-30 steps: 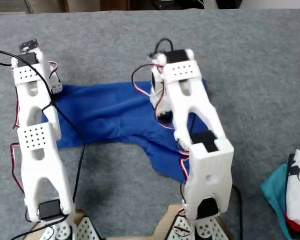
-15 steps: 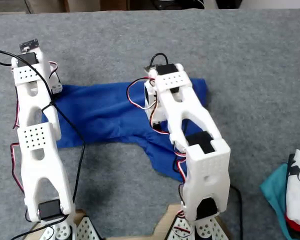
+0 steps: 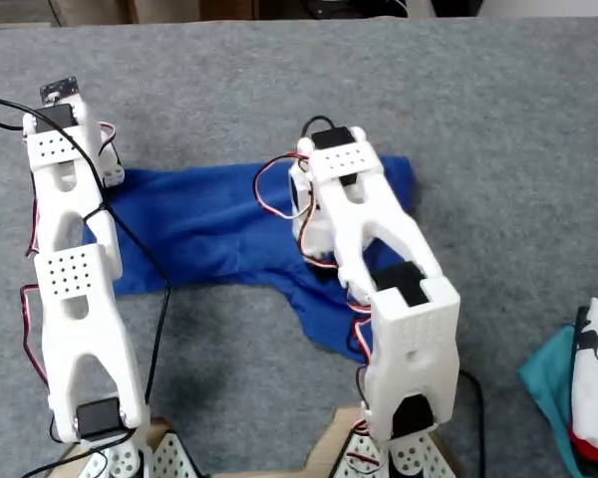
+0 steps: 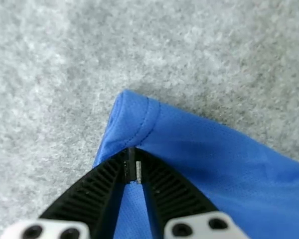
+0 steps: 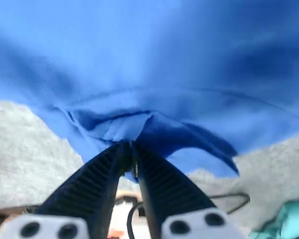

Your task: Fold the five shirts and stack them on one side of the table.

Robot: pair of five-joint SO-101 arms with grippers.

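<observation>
A blue shirt (image 3: 204, 231) lies spread on the grey table between the two arms. My left gripper (image 4: 132, 158) is shut on the shirt's hemmed corner (image 4: 134, 112) at the far left end of the cloth (image 3: 125, 184). My right gripper (image 5: 131, 149) is shut on a bunched fold of the blue shirt (image 5: 139, 74) down at the table; in the high view that arm (image 3: 354, 209) stands over the shirt's right half. Under the right arm, the shirt's lower flap (image 3: 324, 309) trails toward the table's front.
A pile of other shirts, teal, white and red (image 3: 583, 383), lies at the right edge of the grey table (image 3: 498, 119). Both arm bases (image 3: 269, 453) stand at the front edge. Black and red cables (image 3: 159, 299) hang along the arms.
The right arm has moved back toward its base and closed its gripper on the blue cloth, baring the shirt's far right corner. The left arm has not moved.
</observation>
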